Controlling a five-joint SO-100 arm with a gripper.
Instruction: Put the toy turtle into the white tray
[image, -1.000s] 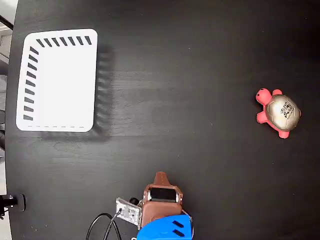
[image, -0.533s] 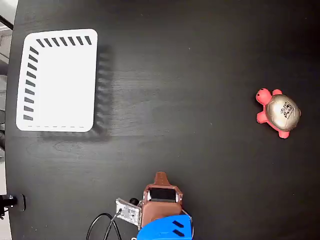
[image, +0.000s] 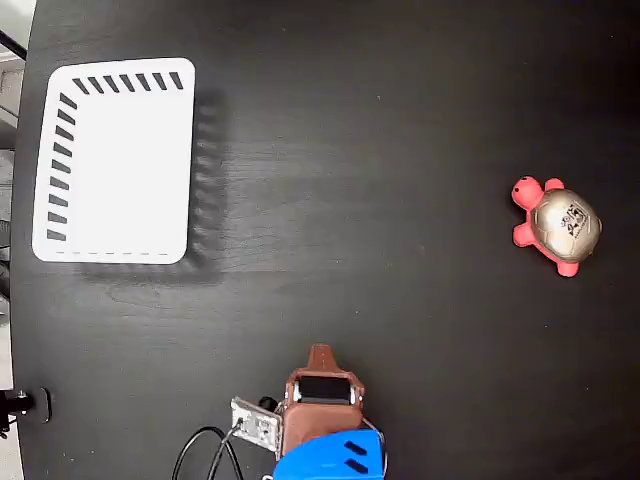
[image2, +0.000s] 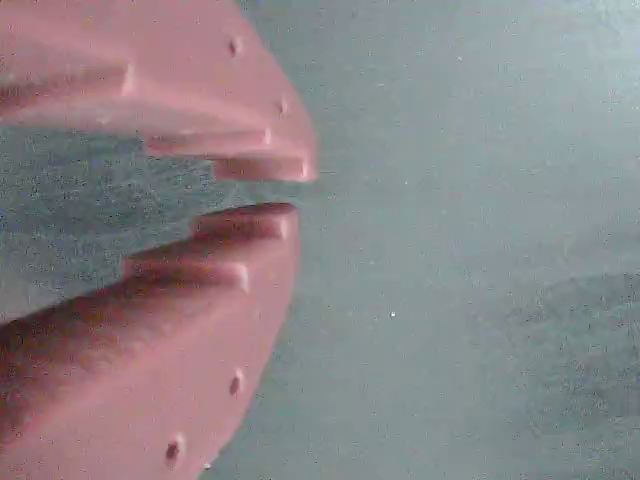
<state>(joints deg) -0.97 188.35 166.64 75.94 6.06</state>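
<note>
Near the table's (image: 400, 120) right edge: one turtle (image: 558, 224). At its upper-left corner: one tray (image: 115, 160), empty. At the bottom edge: one gripper (image2: 270, 188), fingertips nearly together, holding nothing.

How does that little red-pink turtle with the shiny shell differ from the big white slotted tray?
The small red-pink toy turtle with a gold-grey shell is rounded and colourful; the rectangular white plastic tray is flat-sided, plain white with dark slits. The tray is several times bigger than the turtle. In the fixed view the turtle sits at the right, the tray at the upper left, far apart. Both rest on the black table, untouched by the gripper.
</note>
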